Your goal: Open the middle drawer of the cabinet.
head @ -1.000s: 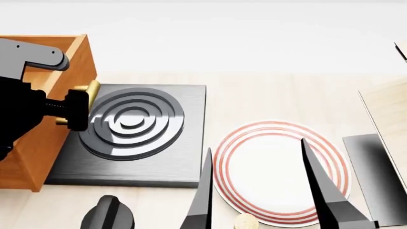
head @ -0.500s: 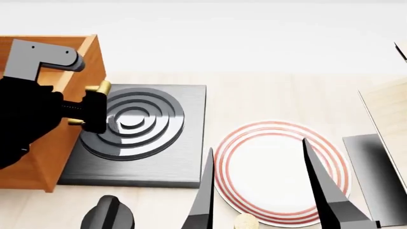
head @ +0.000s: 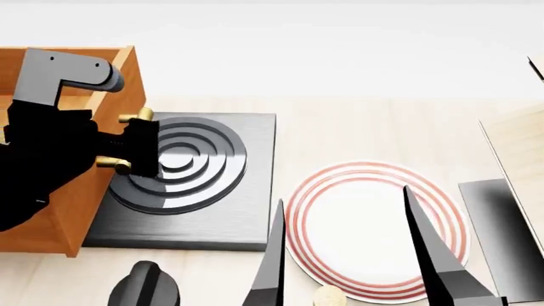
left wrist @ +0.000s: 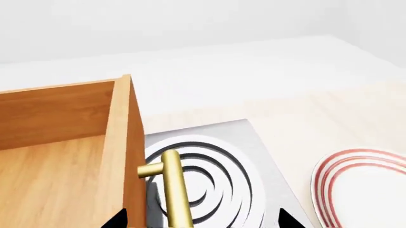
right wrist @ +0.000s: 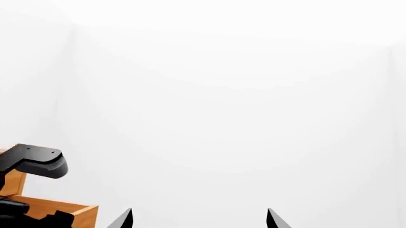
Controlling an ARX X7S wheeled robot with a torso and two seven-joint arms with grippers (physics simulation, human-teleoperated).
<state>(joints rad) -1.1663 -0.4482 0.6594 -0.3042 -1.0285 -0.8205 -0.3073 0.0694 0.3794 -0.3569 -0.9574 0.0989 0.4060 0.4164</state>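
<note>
The middle drawer (head: 61, 217) is an open-topped orange-brown box at the left of the head view, its front over the edge of the black stove plate (head: 213, 223). Its brass bar handle (head: 136, 117) sits on that front. My left gripper (head: 140, 150) is at the handle. In the left wrist view the handle (left wrist: 174, 190) lies between the wide-apart tips of my left gripper (left wrist: 201, 219), and the drawer (left wrist: 63, 156) is empty inside. Most of the rest of the cabinet is out of view. My right gripper (head: 342, 192) is open and empty above the plate (head: 374, 280).
The red-ringed white plate lies right of the stove plate. A black knob (head: 144, 287) and a small cork-coloured object (head: 327, 296) sit at the near edge. A pale wood panel (head: 518, 153) and a dark grey slab (head: 501, 236) stand at the right.
The drawer and my left gripper at its handle have moved to the right, further over the stove plate. The right arm has not moved.
</note>
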